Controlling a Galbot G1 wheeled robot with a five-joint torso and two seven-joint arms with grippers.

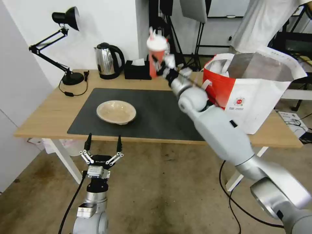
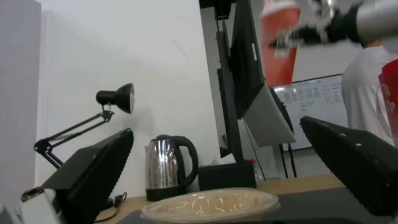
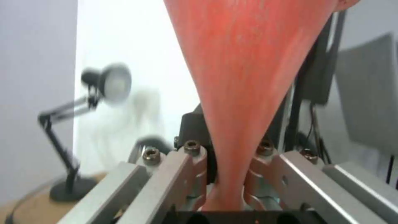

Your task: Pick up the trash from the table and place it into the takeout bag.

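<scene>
My right gripper (image 1: 161,65) is shut on the red drink cup (image 1: 156,55), holding it up in the air above the back of the table (image 1: 48,113), left of the takeout bag (image 1: 256,94). The cup carries a white lid and a straw; its red wall (image 3: 244,77) runs down between the gripper's linkages. The same cup (image 2: 279,46) hangs high in the left wrist view. A shallow beige bowl (image 1: 116,112) rests on the dark grey mat (image 1: 156,120). My left gripper (image 1: 103,141) stands open in front of the table's front edge, facing the bowl (image 2: 209,205).
A steel kettle (image 1: 109,60), a black tissue box (image 1: 137,70) and a black desk lamp (image 1: 66,48) line the table's back edge. The bag stands open on the table's right end. A cable (image 1: 234,201) lies on the floor.
</scene>
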